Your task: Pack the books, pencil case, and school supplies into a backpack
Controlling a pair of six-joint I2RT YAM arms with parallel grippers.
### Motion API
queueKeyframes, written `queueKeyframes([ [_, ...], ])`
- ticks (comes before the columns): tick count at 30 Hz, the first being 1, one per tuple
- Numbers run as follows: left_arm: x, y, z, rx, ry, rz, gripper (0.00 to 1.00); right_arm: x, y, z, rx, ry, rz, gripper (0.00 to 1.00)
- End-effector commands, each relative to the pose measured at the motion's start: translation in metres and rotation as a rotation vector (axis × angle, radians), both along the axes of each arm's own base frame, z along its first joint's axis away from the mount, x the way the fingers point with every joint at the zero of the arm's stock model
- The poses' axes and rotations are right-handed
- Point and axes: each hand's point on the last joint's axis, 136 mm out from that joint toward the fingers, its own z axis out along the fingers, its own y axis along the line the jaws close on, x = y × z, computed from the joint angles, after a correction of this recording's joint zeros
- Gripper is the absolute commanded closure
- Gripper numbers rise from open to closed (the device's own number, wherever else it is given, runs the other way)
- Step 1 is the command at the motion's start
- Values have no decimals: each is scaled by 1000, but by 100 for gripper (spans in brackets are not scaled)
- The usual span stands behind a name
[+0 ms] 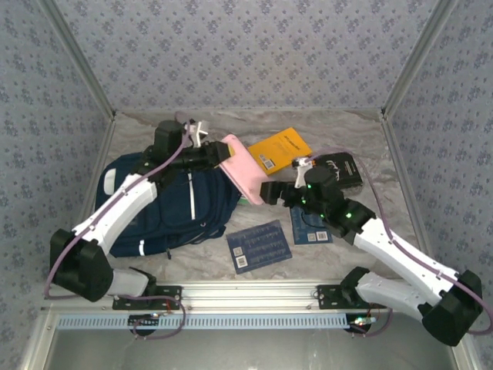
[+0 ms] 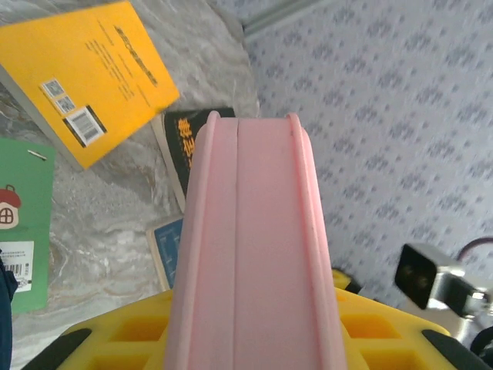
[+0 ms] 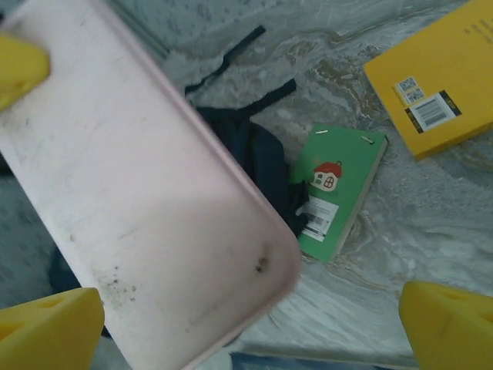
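Over the backpack's (image 1: 166, 208) right edge, the left gripper (image 1: 222, 154) clamps one end of the pink case (image 1: 243, 169), which I take to be the pencil case. Its wrist view has the case running straight out from between the yellow fingers (image 2: 146, 312), so the hold is endwise with the flat faces pinched. That leaves the long body free to be steered toward the bag, likely the reason for the end grip. The right gripper (image 1: 271, 191) stands with jaws wide apart at the case's lower end. One corner sits between its fingers (image 3: 447, 320), and as far as I can tell it is not pinched. The left arm reaches forward across the backpack with its wrist turned right, and the right arm stretches in from the right with its wrist pointing left. On the table (image 1: 385, 154) lie the orange book (image 1: 279, 148), black book (image 1: 340, 168), two blue books (image 1: 259, 245) and, beside the bag, the green pack (image 3: 335, 189), none packed yet
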Motion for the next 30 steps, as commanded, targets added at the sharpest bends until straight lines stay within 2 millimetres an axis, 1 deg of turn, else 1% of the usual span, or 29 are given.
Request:
queueKeyframes([
  [1,7,6,48,-171,-80,78,79,5,12,18,321,86,-47,0],
  [4,8,12,58,-238,-76,121,79,10,19,19,437,126,-56,0],
  [8,7,16,68,-306,-74,147,80,22,23,27,607,155,-92,0],
  [12,4,17,68,-327,-66,151,80,34,35,44,761,152,-44,3],
  [14,2,18,68,-330,-63,151,81,39,43,49,825,161,-13,7],
  [16,-1,18,68,-331,-65,147,81,43,47,57,889,163,-1,10],
  [19,-3,18,68,-323,-66,144,82,48,50,66,935,146,5,17],
  [24,-4,19,60,-312,-55,146,82,47,58,81,962,122,47,32],
  [28,-4,19,56,-315,-47,152,82,45,60,84,971,125,58,48],
  [30,-4,19,53,-312,-40,152,82,45,59,84,970,125,53,59],
])
